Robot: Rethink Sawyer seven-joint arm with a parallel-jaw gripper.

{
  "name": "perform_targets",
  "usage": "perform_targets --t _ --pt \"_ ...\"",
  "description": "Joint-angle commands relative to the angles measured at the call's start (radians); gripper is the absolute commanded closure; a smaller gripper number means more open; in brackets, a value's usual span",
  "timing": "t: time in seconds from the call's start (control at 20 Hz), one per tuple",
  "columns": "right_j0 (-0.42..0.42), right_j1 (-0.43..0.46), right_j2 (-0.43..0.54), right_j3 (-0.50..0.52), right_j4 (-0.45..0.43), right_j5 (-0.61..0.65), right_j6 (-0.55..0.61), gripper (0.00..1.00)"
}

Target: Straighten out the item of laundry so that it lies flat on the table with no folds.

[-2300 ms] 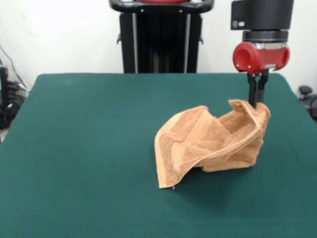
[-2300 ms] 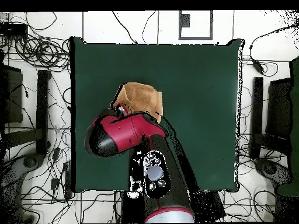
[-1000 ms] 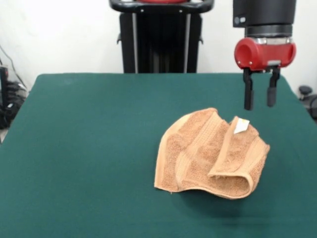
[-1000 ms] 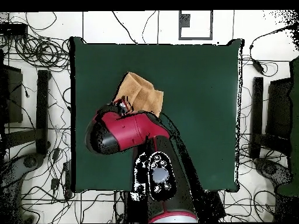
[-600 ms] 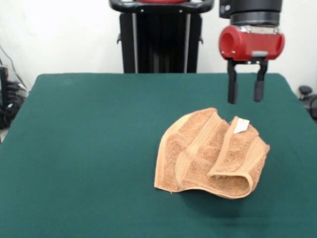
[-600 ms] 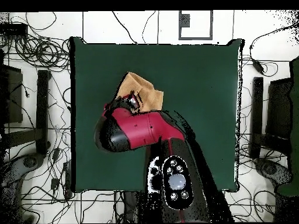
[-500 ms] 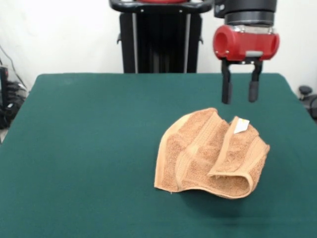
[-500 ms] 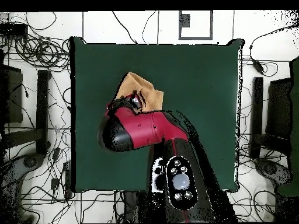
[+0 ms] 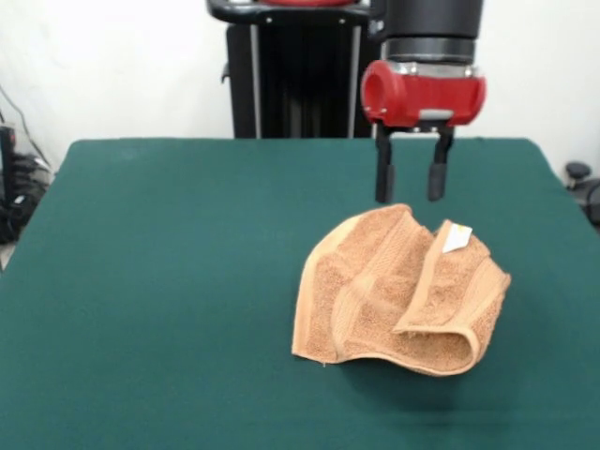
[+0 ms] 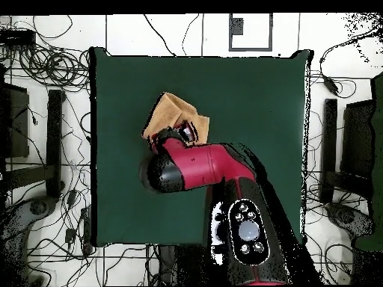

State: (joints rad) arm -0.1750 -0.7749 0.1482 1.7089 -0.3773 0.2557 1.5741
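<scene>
Towel (image 9: 398, 286) lies crumpled w/ folds on table (image 9: 169, 281); pincer (image 9: 411, 197) apart, empty above.

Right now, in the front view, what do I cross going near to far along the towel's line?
Bare green table → folded-over front edge of the towel → its white tag → the open gripper hanging above the towel's far edge → the robot's black pedestal.

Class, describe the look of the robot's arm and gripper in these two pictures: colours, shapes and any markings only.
The gripper has two thin, straight black fingers under a glossy red rounded housing, topped by a silvery ring and a black cylinder. From overhead, the arm is a bulky dark red shell with a black rounded end, and a black segment near the base carries a pale round disc ringed by small buttons.
</scene>
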Motion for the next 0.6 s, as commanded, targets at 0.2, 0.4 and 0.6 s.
perform_targets --t 0.2,0.4,0.6 --pt "-0.058 0.072 0.167 0.091 -0.091 0.199 -0.165 0.00" --pt "-0.112 0.079 0.233 0.103 -0.116 0.202 -0.205 0.00" --pt "-0.149 0.097 0.286 0.104 -0.138 0.181 -0.187 0.00"
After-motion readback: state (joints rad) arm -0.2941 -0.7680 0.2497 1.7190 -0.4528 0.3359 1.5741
